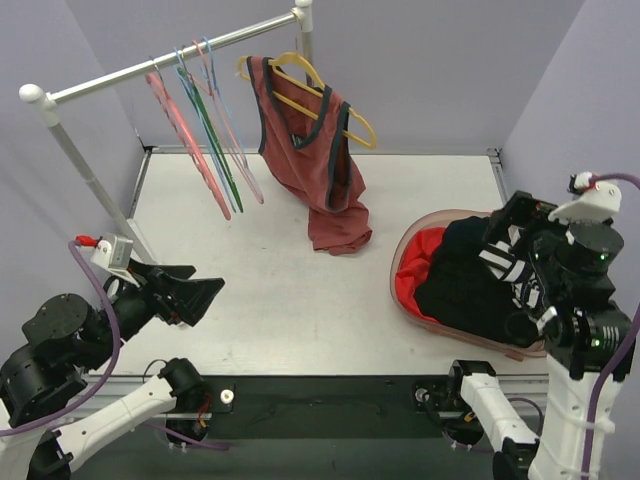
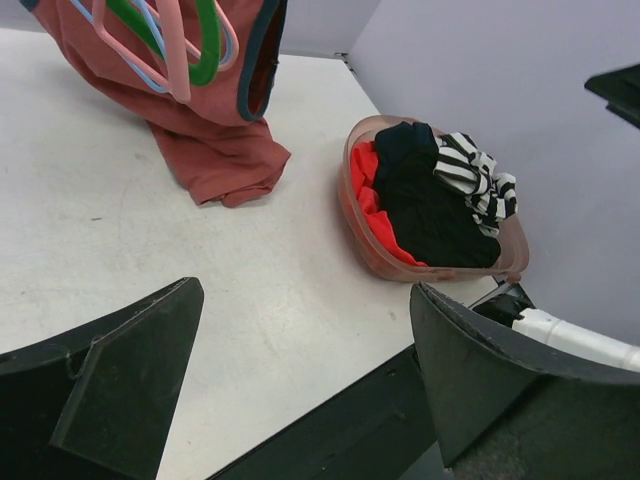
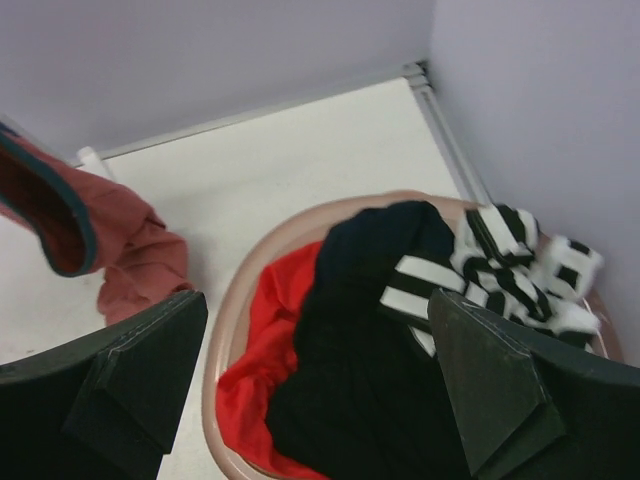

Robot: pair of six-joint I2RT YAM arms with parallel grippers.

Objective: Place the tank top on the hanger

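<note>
The tank top [image 1: 312, 150] hangs from the hanger [image 1: 361, 128] at the 12 o'clock side of the counter [image 1: 280, 300]. The hanger's hook sits on the rail [image 1: 170, 62] near the rail's right end. The yellow arm on the 3 o'clock side pokes out past the cloth, and the top drapes unevenly, its dark-trimmed neck and armholes sagging. Its hem lies bunched on the counter directly below.

Along the rail toward 10 o'clock hang several bare hangers close together: pink [image 1: 186, 140], green [image 1: 216, 152] and blue [image 1: 222, 95].

A basket [image 1: 398, 262] rests on the counter at 3 to 4 o'clock, well apart from the top. In it lie a red garment [image 1: 414, 272] at the 9 o'clock side, a black garment [image 1: 462, 278] in the middle and a striped garment [image 1: 506, 262] toward 3 o'clock.

The left end effector [image 1: 205, 290] hovers at 8 o'clock above bare counter, released, its jaws spread wide with nothing between them, pointing toward the counter's middle. The right end effector [image 3: 315, 300] hangs over the basket at 4 o'clock, also released. Its wrist view shows both fingers [image 3: 130, 380] far apart above the black and striped cloth, gripping neither.
</note>
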